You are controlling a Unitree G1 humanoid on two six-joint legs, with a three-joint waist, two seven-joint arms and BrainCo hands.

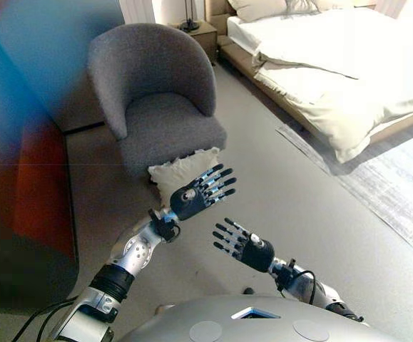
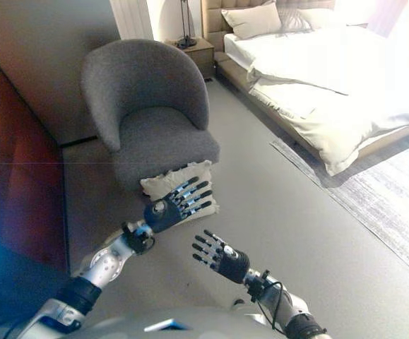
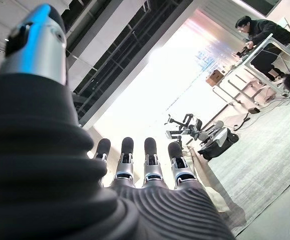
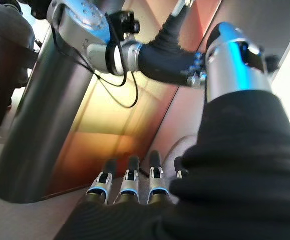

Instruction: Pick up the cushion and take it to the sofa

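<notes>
A cream cushion [image 1: 181, 169] leans on the floor against the front of a grey armchair [image 1: 160, 107]. My left hand [image 1: 195, 196] hovers just in front of the cushion with its fingers straight and spread, partly covering the cushion's lower edge. My right hand [image 1: 245, 246] is lower and to the right, over the bare floor, also with straight fingers and nothing in it. The same cushion [image 2: 172, 181] shows behind my left hand [image 2: 169, 208] in the right eye view. Neither hand touches the cushion as far as I can see.
A bed [image 1: 334, 64] with white bedding stands at the right rear, with a pale rug [image 1: 399, 192] beside it. A wooden nightstand [image 1: 199, 32] sits behind the armchair. A dark reddish wall panel [image 1: 21, 178] runs along the left. A person [image 3: 260, 30] shows far off in the left wrist view.
</notes>
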